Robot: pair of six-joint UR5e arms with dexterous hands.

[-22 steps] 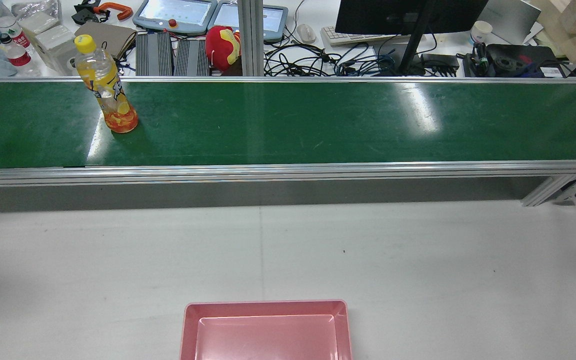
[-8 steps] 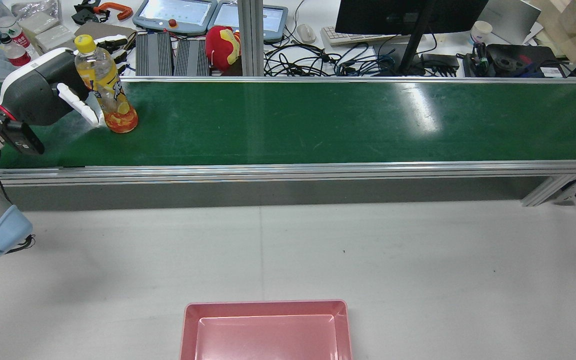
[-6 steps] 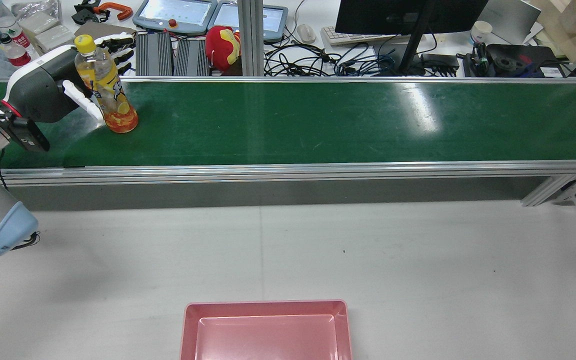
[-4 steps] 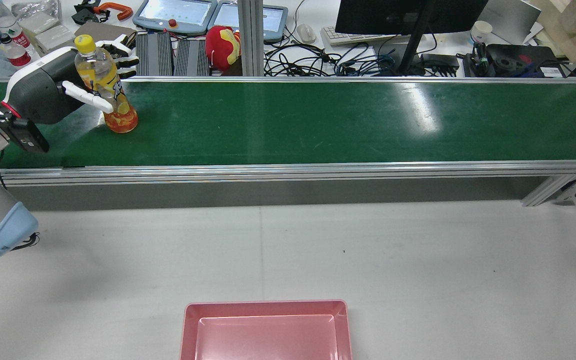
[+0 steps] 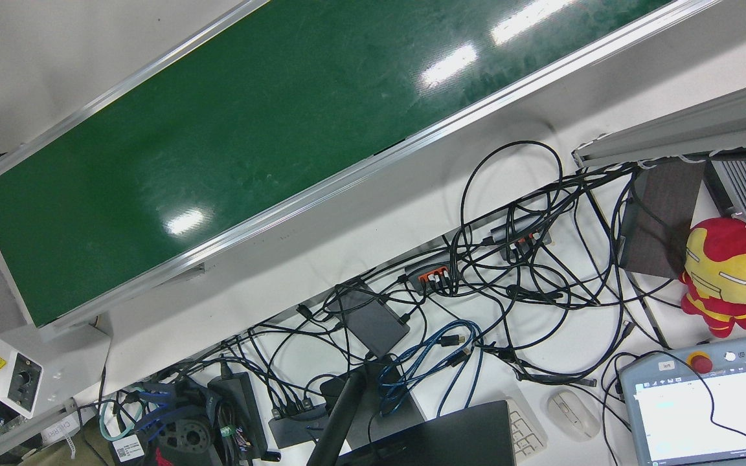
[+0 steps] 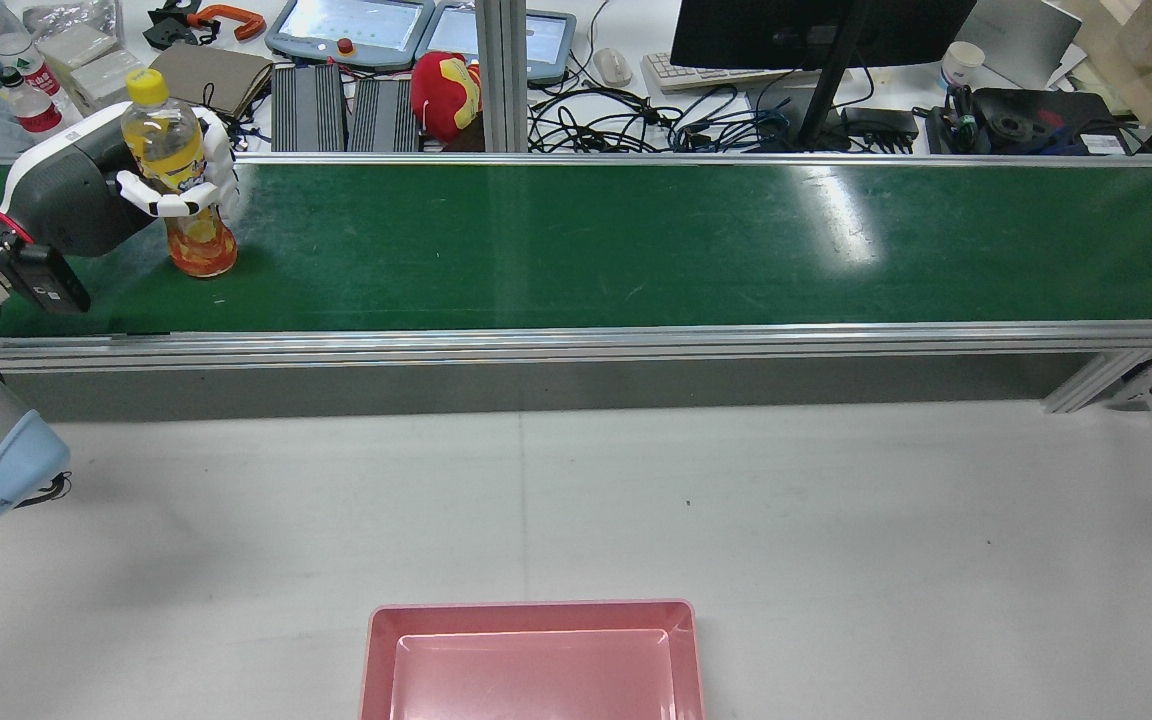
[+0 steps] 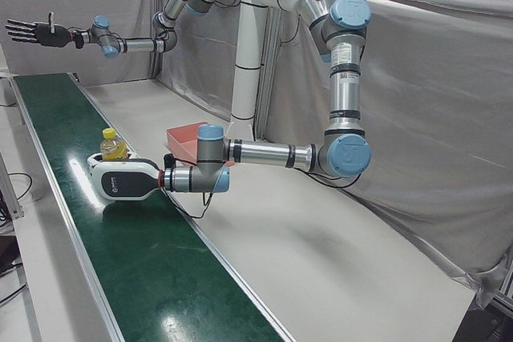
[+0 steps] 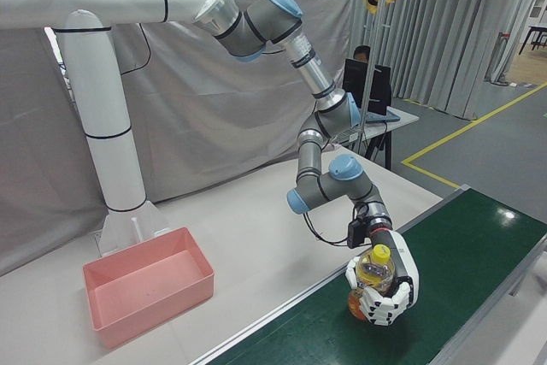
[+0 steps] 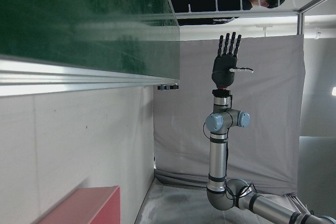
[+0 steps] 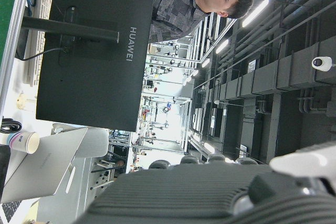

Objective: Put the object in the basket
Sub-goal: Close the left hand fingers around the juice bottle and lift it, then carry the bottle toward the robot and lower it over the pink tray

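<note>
An orange drink bottle (image 6: 201, 245) with a yellow cap stands upright at the left end of the green conveyor belt (image 6: 636, 240). My left hand (image 6: 111, 190) is shut on the bottle's middle, fingers wrapped around it. The hold also shows in the right-front view, hand (image 8: 386, 297) and bottle (image 8: 377, 267), and in the left-front view, hand (image 7: 124, 182) and bottle (image 7: 113, 148). I cannot tell whether the base touches the belt. The pink basket (image 6: 534, 660) lies empty on the grey table, near edge, centre. My right hand (image 7: 32, 32) is open, raised above the belt's far end.
An aluminium rail (image 6: 576, 340) edges the belt, above a step down to the grey table (image 6: 836, 500). Behind the belt are a monitor (image 6: 816, 30), cables, tablets, a red plush toy (image 6: 446, 95) and water bottles. The right arm's hand also shows in the left hand view (image 9: 227, 59).
My left hand came in from the left, wrapped its fingers around the bottle and closed. The bottle has shifted left along the belt with the hand.
</note>
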